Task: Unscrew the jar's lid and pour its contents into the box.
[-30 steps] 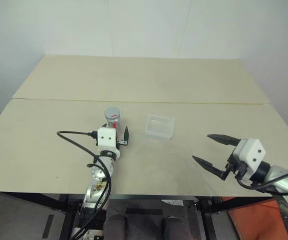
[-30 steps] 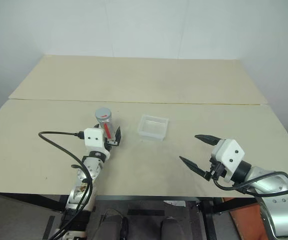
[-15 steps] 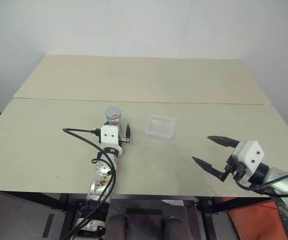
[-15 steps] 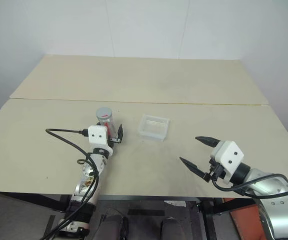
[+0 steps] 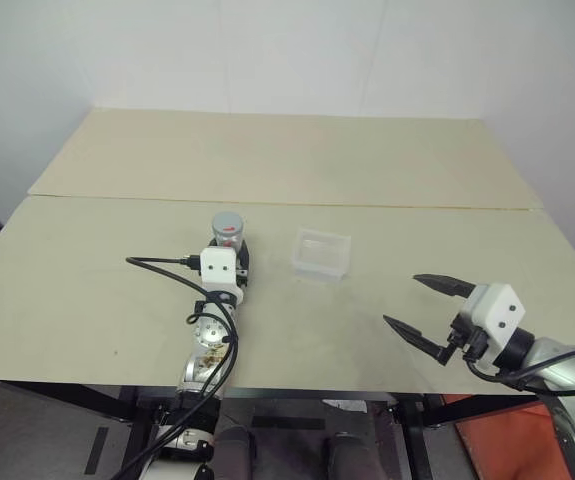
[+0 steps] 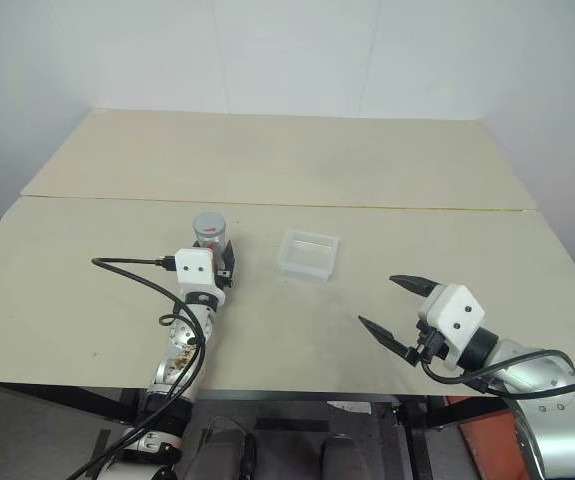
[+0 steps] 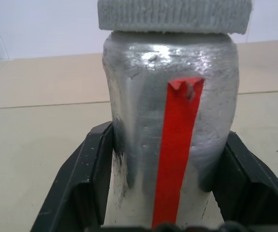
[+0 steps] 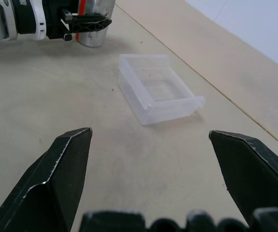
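left gripper (image 7: 170, 193): level, fingers clamped on jar (image 7: 170, 125), lid (image 7: 173, 15) on
right gripper (image 5: 429, 307): fingers wide apart, above table (image 5: 97, 290)

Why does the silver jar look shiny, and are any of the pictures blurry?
Left wrist view: white glare streaks on the jar below its lid; nothing blurred. Right wrist view: the box is sharp, the right gripper's jaws slightly soft. Head views: even light, faint shadows on the table.
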### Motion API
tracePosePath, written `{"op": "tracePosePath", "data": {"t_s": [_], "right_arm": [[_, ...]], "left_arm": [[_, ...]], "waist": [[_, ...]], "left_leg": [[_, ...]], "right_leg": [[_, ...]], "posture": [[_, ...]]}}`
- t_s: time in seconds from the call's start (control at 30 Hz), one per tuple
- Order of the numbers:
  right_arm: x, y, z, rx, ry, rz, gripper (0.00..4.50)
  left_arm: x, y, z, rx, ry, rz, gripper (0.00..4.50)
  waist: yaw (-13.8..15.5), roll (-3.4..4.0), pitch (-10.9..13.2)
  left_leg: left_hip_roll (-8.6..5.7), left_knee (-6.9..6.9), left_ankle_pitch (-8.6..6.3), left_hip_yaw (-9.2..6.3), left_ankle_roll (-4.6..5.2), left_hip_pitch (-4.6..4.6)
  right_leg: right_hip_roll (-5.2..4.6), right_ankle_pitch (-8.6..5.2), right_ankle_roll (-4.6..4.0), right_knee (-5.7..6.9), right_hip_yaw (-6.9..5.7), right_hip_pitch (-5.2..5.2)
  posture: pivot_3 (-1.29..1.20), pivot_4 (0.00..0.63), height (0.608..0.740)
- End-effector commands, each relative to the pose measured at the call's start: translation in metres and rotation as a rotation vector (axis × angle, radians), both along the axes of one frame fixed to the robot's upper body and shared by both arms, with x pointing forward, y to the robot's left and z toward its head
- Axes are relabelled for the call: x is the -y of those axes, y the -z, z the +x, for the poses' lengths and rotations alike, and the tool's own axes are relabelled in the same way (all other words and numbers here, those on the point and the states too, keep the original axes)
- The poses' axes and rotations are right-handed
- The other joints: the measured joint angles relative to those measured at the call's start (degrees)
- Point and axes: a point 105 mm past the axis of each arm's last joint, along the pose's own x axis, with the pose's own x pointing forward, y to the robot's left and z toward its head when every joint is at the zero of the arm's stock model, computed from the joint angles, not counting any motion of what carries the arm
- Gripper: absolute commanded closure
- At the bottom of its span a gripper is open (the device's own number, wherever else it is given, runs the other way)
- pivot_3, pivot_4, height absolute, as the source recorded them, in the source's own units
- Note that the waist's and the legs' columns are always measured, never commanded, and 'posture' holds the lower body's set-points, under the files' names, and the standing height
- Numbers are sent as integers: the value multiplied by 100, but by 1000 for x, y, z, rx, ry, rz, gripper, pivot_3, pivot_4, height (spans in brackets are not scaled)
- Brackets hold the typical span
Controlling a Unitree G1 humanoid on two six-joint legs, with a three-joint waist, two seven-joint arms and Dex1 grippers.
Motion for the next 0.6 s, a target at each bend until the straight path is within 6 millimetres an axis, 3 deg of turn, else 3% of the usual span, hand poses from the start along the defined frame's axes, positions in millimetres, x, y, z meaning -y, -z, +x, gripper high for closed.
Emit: {"op": "tracePosePath", "data": {"t_s": [0.03,0.17,0.33,0.6], "right_arm": [[-3,-7,-1,49,-8,-4,0],[-8,-13,1,64,-16,12,0],[-35,-35,20,64,-20,141,0],[-88,-73,48,83,-6,406,0]], "left_arm": [[-6,-17,4,-1,33,-111,2051],[-4,-38,-1,4,227,-154,2142],[14,-60,-13,30,546,65,2151],[39,-53,-22,37,753,122,2407]], "waist": [[-2,0,0],[-36,0,0],[-119,3,-1],[-125,2,-1]], "left_leg": [[0,1,0,0,0,0],[2,2,0,0,0,-3],[4,2,2,-1,-4,0],[2,2,3,-8,-4,-23]], "right_leg": [[0,0,0,2,0,0],[2,0,0,8,0,-6],[5,1,-2,15,0,-9],[2,2,-5,13,-2,-33]], "posture": [[0,150,740],[0,150,740],[0,150,740],[0,150,740]]}}
